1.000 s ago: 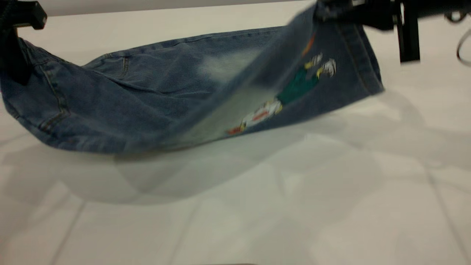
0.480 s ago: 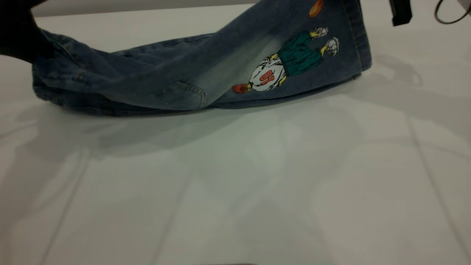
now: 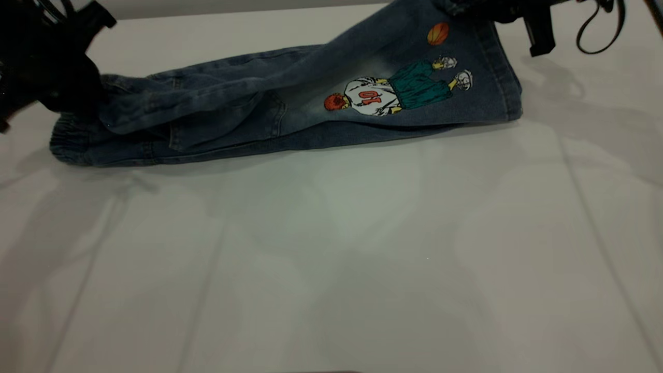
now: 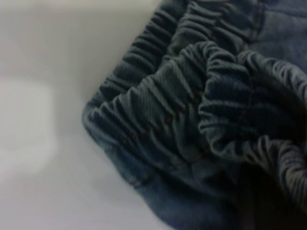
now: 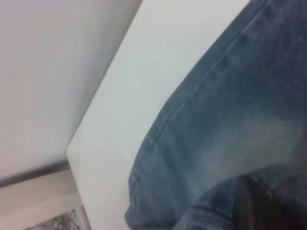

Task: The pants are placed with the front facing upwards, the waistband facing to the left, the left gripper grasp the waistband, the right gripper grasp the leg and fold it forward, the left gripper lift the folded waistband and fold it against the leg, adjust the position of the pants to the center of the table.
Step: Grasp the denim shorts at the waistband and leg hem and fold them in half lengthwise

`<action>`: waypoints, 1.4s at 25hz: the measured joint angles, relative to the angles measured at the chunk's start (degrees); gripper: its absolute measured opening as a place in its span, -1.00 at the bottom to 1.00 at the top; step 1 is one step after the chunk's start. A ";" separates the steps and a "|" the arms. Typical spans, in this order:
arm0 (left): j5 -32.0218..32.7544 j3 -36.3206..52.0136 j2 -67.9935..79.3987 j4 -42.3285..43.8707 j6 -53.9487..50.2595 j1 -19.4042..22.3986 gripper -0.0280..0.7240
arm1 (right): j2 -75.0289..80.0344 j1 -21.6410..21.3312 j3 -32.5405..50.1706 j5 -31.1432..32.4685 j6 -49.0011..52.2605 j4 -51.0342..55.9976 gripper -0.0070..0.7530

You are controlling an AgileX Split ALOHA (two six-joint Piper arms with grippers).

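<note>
The blue denim pants point(image 3: 248, 114) lie folded lengthwise along the far part of the white table point(image 3: 331, 248). The gathered waistband point(image 3: 72, 147) points left, and its ruffles point(image 4: 158, 110) fill the left wrist view. My left gripper point(image 3: 77, 98) is shut on the waistband's upper layer, just above the table. The folded-over leg point(image 3: 466, 98) shows its basketball cartoon print point(image 3: 383, 96) face up. Its far corner rises to my right gripper point(image 3: 481, 8) at the top edge, which is shut on the leg. The leg's denim point(image 5: 230, 110) is pressed close in the right wrist view.
A black cable loop point(image 3: 595, 31) hangs beside the right gripper. The table's far edge point(image 5: 96, 120) runs just behind the pants, with a wall beyond it. Bare tabletop spreads in front of the pants toward the near edge.
The pants hung slack between both grippers a second ago. They have come down and now lie partly on the table, with the leg folded over and the print face up. Both grippers have dropped lower.
</note>
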 joint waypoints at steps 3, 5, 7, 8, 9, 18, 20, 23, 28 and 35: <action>-3.39 -0.05 2.20 0.09 -2.49 0.00 -0.74 | 2.11 0.00 -1.64 -0.25 1.06 0.00 -0.90; -4.45 -0.05 3.03 0.09 -4.23 0.00 -0.74 | 3.06 0.00 -2.27 -0.55 1.77 0.00 -0.90; -5.08 -0.12 3.50 0.12 -5.28 0.00 -0.73 | 3.58 0.00 -2.54 -1.04 2.16 0.05 -0.90; -5.13 -0.50 3.74 0.12 -5.55 0.00 -0.73 | 3.63 0.00 -2.54 -1.33 2.16 0.05 -0.90; -5.13 -0.88 3.90 0.12 -5.70 0.00 -0.72 | 3.70 0.00 -2.54 -1.50 2.32 0.05 -0.90; -3.31 -6.41 4.70 0.16 -6.36 0.05 -0.70 | 3.70 0.00 -3.20 -4.36 7.02 0.15 -0.90; -2.58 -7.38 5.45 0.16 -6.36 0.05 -0.69 | 3.70 0.00 -3.20 -4.37 7.07 0.15 -0.90; -1.97 -8.30 6.64 0.21 -6.40 0.05 -0.66 | 3.70 0.00 -3.20 -4.48 7.26 0.15 -0.90; -1.99 -9.17 7.80 0.36 -6.40 0.05 -0.45 | 3.70 0.00 -3.20 -4.48 8.30 0.18 -0.89; -6.83 -9.17 7.80 0.36 -9.22 0.05 0.06 | 3.70 0.00 -3.20 -4.43 12.60 0.18 -0.84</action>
